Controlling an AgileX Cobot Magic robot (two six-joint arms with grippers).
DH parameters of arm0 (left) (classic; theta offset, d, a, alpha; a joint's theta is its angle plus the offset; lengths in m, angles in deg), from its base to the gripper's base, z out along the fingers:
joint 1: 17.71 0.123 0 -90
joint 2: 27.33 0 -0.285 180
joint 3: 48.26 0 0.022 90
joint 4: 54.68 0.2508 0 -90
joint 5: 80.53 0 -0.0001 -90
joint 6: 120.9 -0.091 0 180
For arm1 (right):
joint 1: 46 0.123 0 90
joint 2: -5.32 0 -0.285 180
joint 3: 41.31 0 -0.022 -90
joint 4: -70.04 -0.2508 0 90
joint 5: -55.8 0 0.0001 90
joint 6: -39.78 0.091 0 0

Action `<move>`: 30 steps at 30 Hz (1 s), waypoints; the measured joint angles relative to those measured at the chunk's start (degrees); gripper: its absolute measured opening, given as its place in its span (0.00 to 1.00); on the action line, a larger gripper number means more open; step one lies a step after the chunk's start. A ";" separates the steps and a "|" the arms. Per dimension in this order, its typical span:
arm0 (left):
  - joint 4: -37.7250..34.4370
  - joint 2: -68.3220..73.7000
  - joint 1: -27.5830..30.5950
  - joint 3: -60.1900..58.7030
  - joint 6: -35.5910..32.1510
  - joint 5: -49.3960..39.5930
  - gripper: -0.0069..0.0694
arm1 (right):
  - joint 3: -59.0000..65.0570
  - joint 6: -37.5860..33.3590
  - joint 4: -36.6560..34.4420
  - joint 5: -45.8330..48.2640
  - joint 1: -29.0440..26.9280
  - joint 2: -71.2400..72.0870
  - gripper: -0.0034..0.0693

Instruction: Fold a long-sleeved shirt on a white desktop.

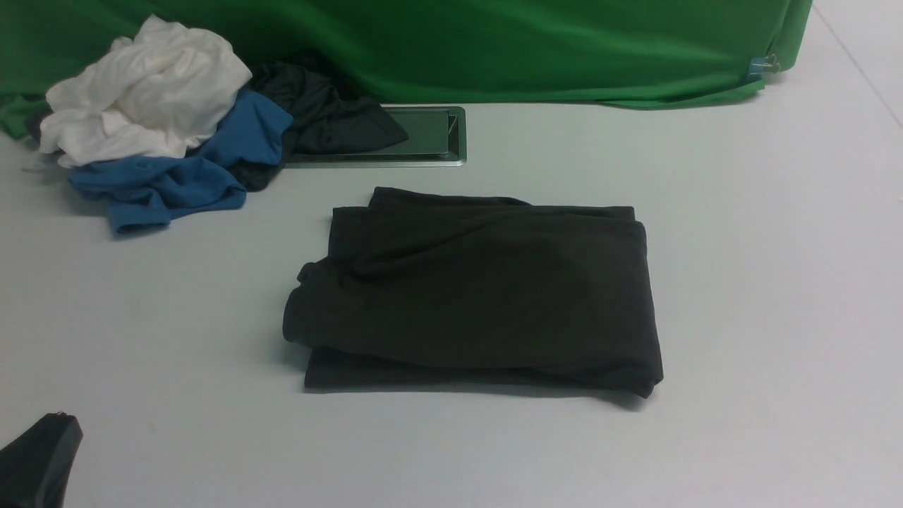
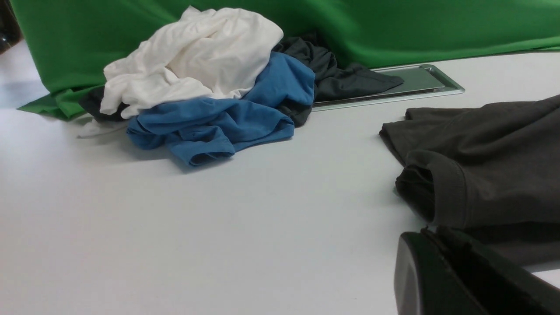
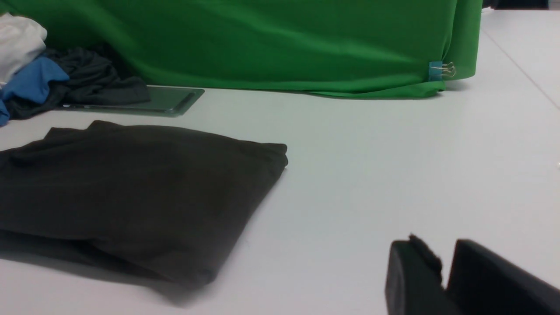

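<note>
Left pincer [image 1: 42, 458] pressed together, lower left of frame, holding nothing; right pincer [image 3: 442, 271] slightly parted, empty.
Long-sleeved shirt [image 1: 480, 289] lies folded mid-frame on the table [image 1: 741, 296]; folding looks finished. Next: arms stay clear, maybe square the sleeve cuff.

Black long-sleeved shirt [image 1: 487, 289], folded, on white desktop [image 1: 741, 282]

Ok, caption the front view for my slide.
Folded charcoal long-sleeved shirt lies on the white desktop, apart from a heap of white, blue and dark garments by the green backdrop.
</note>
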 joint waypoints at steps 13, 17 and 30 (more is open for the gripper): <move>0.00 0.00 0.00 0.00 0.00 0.00 0.12 | 0.00 0.00 0.00 -0.02 0.00 0.00 0.33; 0.00 0.00 0.00 0.00 0.05 0.00 0.12 | 0.00 0.00 0.00 -0.02 0.00 0.00 0.35; 0.19 0.00 0.00 0.00 0.05 0.06 0.12 | 0.00 0.00 0.00 -0.02 -7.75 0.00 0.36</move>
